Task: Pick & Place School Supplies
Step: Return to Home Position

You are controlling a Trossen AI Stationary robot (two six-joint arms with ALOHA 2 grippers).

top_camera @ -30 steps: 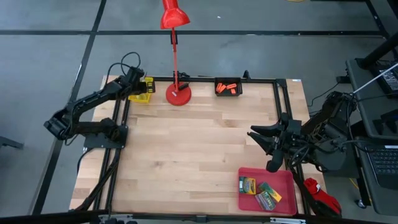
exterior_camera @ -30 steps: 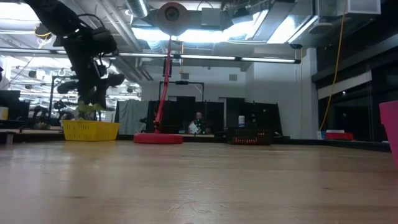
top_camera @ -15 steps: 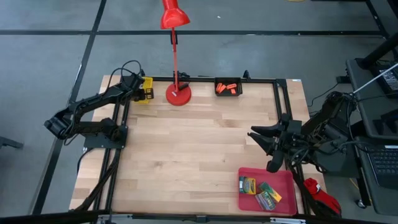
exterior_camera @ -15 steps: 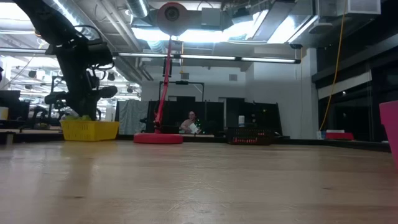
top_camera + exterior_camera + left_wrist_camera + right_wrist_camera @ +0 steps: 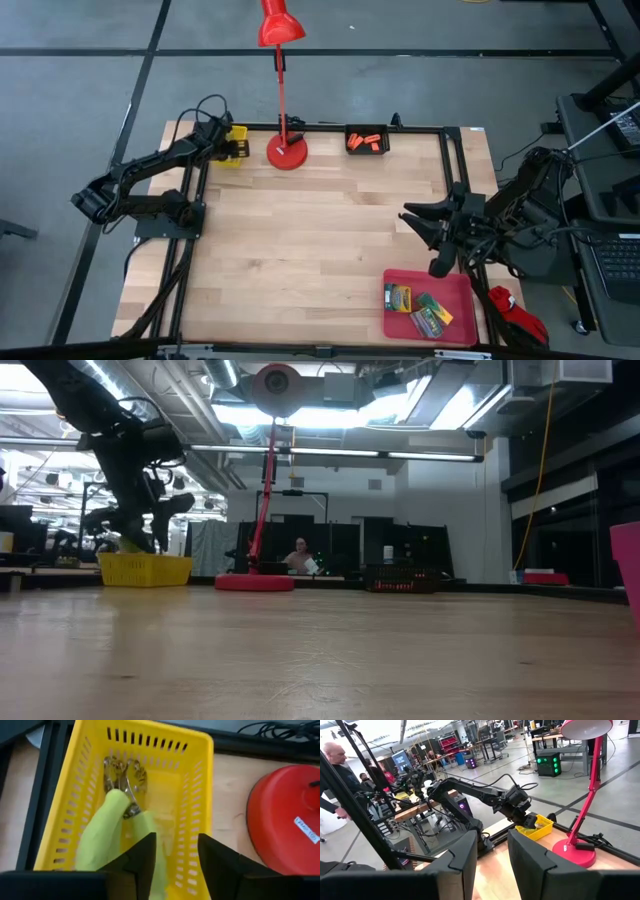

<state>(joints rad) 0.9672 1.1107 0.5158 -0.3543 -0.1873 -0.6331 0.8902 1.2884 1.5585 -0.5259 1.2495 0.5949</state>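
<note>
Within the last second the left gripper (image 5: 140,520) has dropped from above the rim of the yellow bin (image 5: 145,570) down to it, and in the low view its fingers now stand wider apart than they did half a second ago. The wrist view agrees: the two dark fingers are spread with nothing between them. The tool with yellow-green handles (image 5: 107,827) lies loose on the bin's floor, its metal head toward the far wall. It looks like the drop has been made. The bin sits at the table's 11 o'clock corner, just beside the red lamp's base (image 5: 287,153). The orange pieces (image 5: 367,142) are in the black bin (image 5: 349,131) at about 12 to 1 o'clock, and the three printed packs (image 5: 418,307) lie in the red tray (image 5: 455,285) at 5 o'clock. I see no supply loose on the wood, so the sorting seems finished and only the pull-back to rest remains. The left arm reaches from its base at 9 o'clock in a long, low line toward 11, with its wrist tipped down over the bin. The fingers should lift clear of the rim before swinging away. The right gripper (image 5: 412,222) waits at 3 o'clock, pointing inward, with its fingers parted and holding nothing.
</note>
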